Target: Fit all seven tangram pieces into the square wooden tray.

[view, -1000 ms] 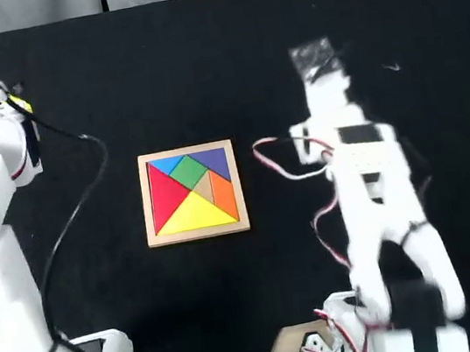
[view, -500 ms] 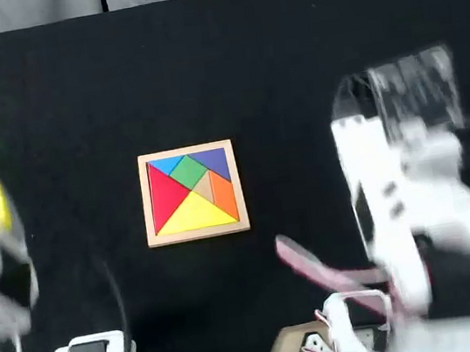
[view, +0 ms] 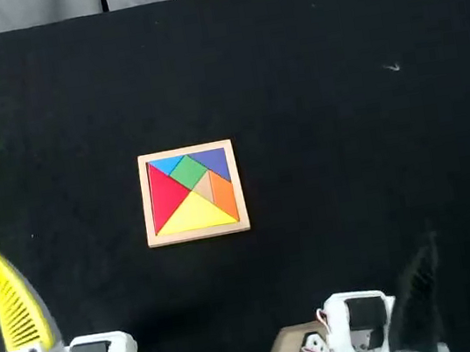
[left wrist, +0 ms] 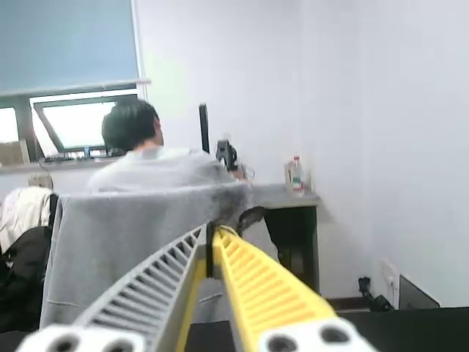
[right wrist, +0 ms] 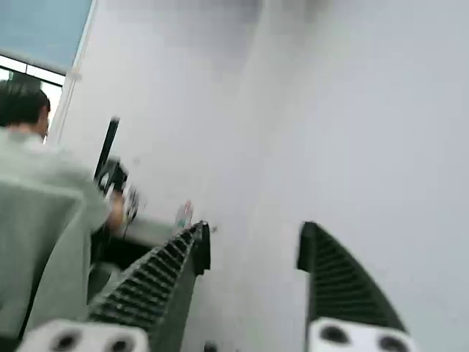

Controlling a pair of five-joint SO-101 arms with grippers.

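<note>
Wooden square tray, flat tangram pieces inside — black table

The fixed camera looks down from high over the black cloth table, square wooden tray mid-frame. The wrist cameras sight close along the yellow-and-grey left gripper and dark right gripper — both tipped up into the room, sharing its white wall and dark desk.

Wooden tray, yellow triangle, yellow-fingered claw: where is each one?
wooden tray (view: 145,198), high view, left rim.
yellow triangle (view: 196,216), high view, its middle.
left gripper (left wrist: 212,233), left wrist view, between the touching fingertips.
</note>
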